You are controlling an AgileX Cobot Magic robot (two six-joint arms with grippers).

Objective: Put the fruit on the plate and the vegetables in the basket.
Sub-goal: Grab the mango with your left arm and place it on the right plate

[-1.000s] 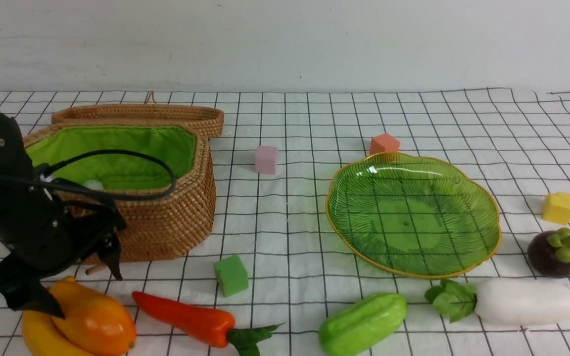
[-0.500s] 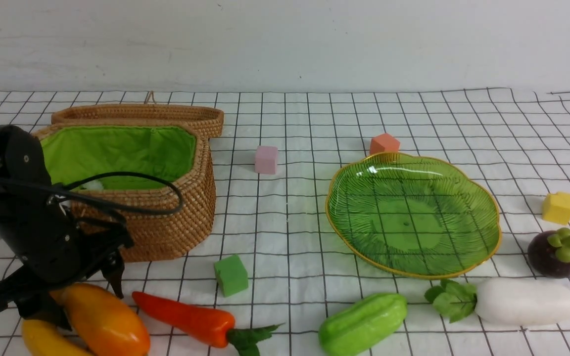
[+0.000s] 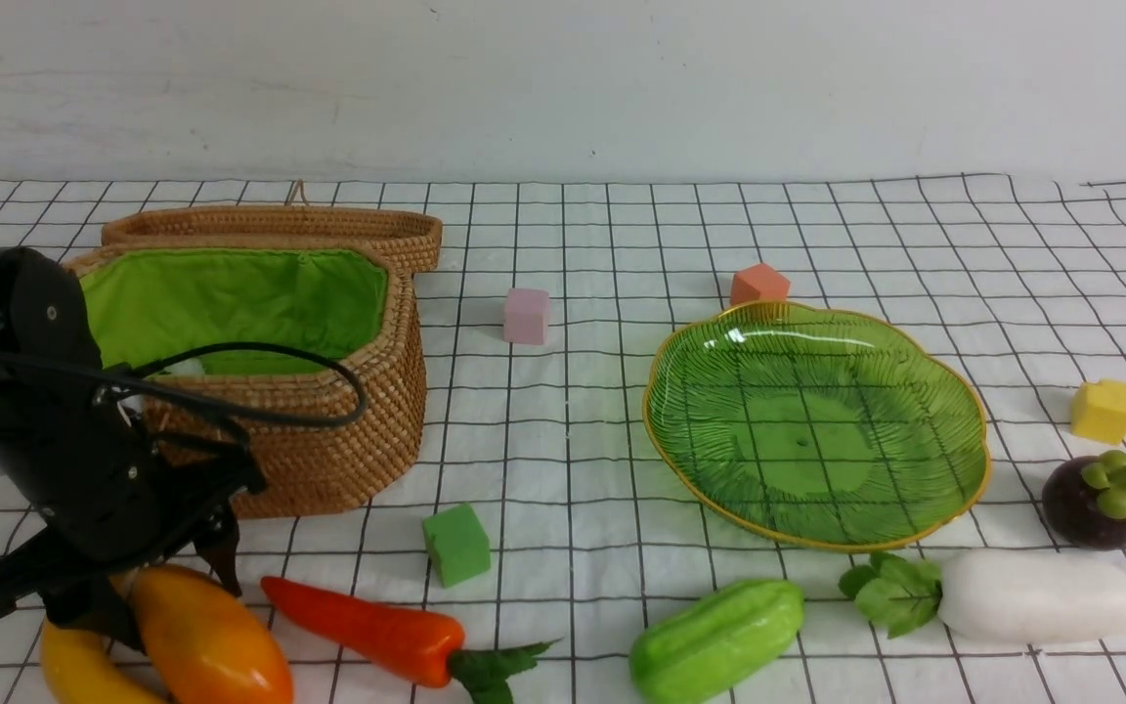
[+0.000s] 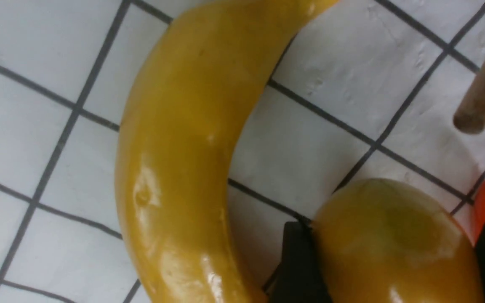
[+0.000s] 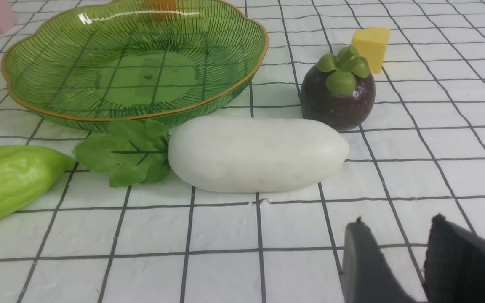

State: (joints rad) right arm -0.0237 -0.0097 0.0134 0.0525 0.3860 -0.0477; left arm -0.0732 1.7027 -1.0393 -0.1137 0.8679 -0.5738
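Observation:
My left gripper [image 3: 177, 606] is down at the front left, with its fingers pressed on both sides of the orange-yellow mango [image 3: 216, 640] on the cloth. The wrist view shows the mango [image 4: 394, 244] filling the gap between the two black fingers [image 4: 297, 261]. The banana [image 3: 84, 670] lies just left of it. The carrot [image 3: 368, 631], gourd [image 3: 714, 640] and radish [image 3: 1032, 596] lie along the front. The mangosteen [image 3: 1096, 499] stands right of the empty plate [image 3: 817, 420]. The basket [image 3: 348, 430] is open behind my left arm. My right gripper [image 5: 398, 227] hangs open over bare cloth near the radish [image 5: 259, 153].
Small cubes are scattered about: green [image 3: 456, 544], pink [image 3: 526, 315], orange [image 3: 758, 284] and yellow [image 3: 1104, 411]. The basket's lid [image 3: 270, 227] lies open behind it. A wooden peg [image 4: 478, 101] from the basket sticks out close to the mango.
My left gripper has come down and narrowed around the mango, which shifted and turned a little on the cloth, uncovering more of the banana. Nothing on the right side moved.

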